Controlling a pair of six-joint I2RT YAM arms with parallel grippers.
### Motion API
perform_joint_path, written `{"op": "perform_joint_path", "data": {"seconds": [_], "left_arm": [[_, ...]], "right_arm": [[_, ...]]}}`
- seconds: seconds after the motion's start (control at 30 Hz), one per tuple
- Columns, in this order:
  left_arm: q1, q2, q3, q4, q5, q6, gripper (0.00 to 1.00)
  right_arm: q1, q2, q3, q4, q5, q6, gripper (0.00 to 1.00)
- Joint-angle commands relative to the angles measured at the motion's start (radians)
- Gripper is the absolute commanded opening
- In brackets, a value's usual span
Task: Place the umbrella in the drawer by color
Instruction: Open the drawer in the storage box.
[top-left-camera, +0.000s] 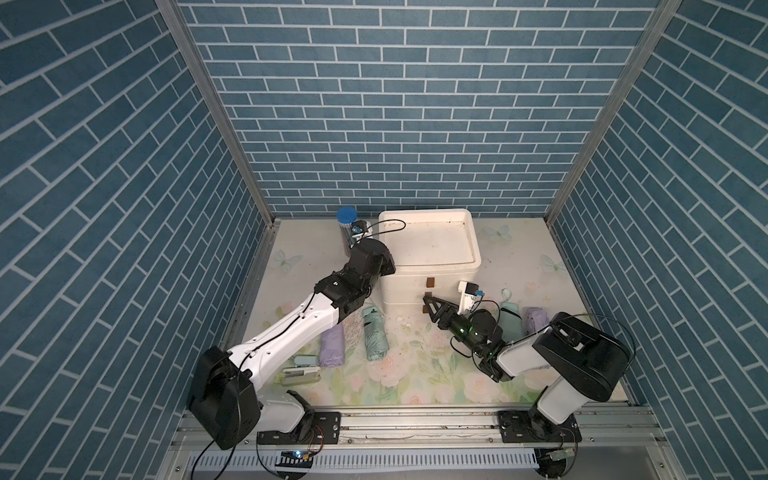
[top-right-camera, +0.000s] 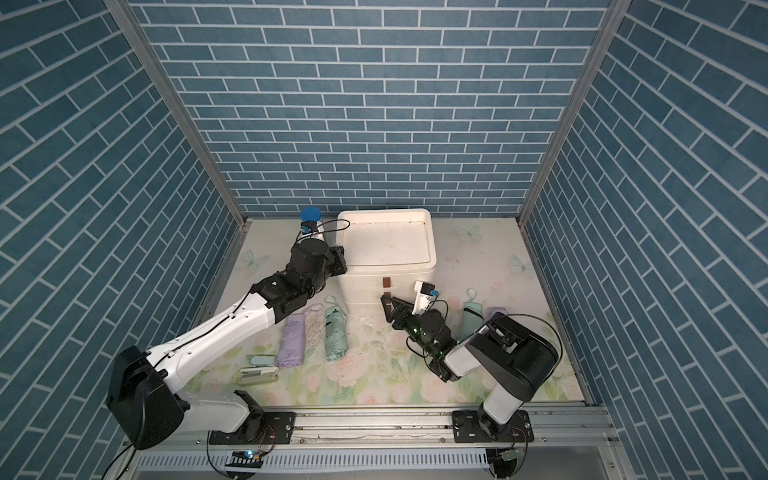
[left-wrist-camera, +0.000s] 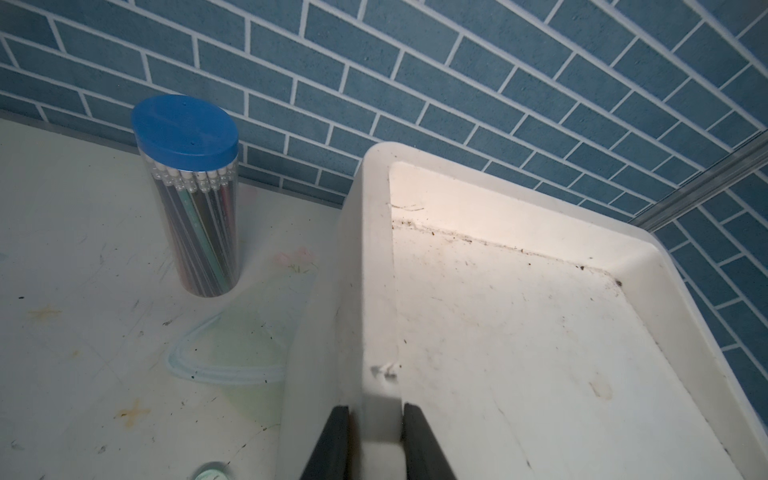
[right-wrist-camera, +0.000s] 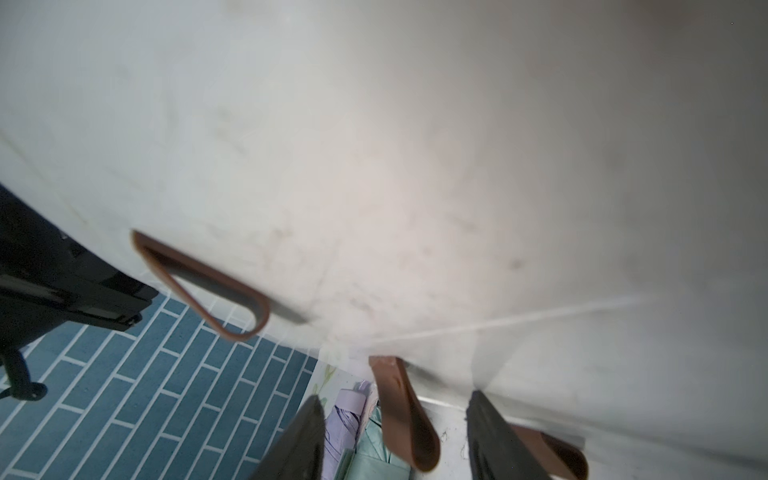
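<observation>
A white drawer unit (top-left-camera: 407, 291) (top-right-camera: 365, 286) stands at the back middle, with brown strap handles on its front. My left gripper (left-wrist-camera: 376, 415) is shut on the unit's top rim (left-wrist-camera: 376, 291), one finger on each side. My right gripper (top-left-camera: 425, 302) (right-wrist-camera: 395, 397) is open at the lower front, its jaws either side of a brown strap handle (right-wrist-camera: 405, 415) with gaps showing. Another strap loop (right-wrist-camera: 199, 282) hangs higher. Folded on the table lie a lilac umbrella (top-left-camera: 332, 351), a patterned one (top-left-camera: 353, 332) and a green one (top-left-camera: 375, 334). Beside the right arm lie a green umbrella (top-left-camera: 510, 318) and a lilac one (top-left-camera: 536, 320).
A clear pencil jar with a blue lid (top-left-camera: 347, 232) (left-wrist-camera: 191, 199) stands left of the unit by the back wall. Two small pale cases (top-left-camera: 299, 372) lie near the left arm's base. Blue brick walls close three sides, and a metal rail (top-left-camera: 415, 424) runs along the front.
</observation>
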Motion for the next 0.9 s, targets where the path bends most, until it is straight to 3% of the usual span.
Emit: {"op": "perform_joint_path", "data": {"seconds": [0.0, 0.13, 0.33, 0.63, 0.87], "left_arm": [[-0.019, -0.008, -0.048, -0.152, 0.067, 0.008, 0.00], [-0.019, -0.004, -0.051, -0.147, 0.070, 0.000, 0.00], [-0.019, 0.014, -0.050, -0.137, 0.061, -0.016, 0.00], [-0.020, 0.044, -0.035, -0.171, -0.020, -0.100, 0.00], [-0.017, 0.067, -0.044, -0.170, -0.048, -0.158, 0.00]], "right_arm": [[-0.006, 0.035, 0.033, 0.028, -0.011, 0.041, 0.52], [-0.006, 0.045, 0.032, 0.049, -0.014, 0.048, 0.39], [-0.006, -0.028, 0.022, -0.048, 0.005, 0.011, 0.00], [0.023, -0.167, -0.002, -0.282, 0.022, -0.045, 0.00], [0.134, -0.327, -0.029, -0.550, 0.161, -0.103, 0.00]]}}
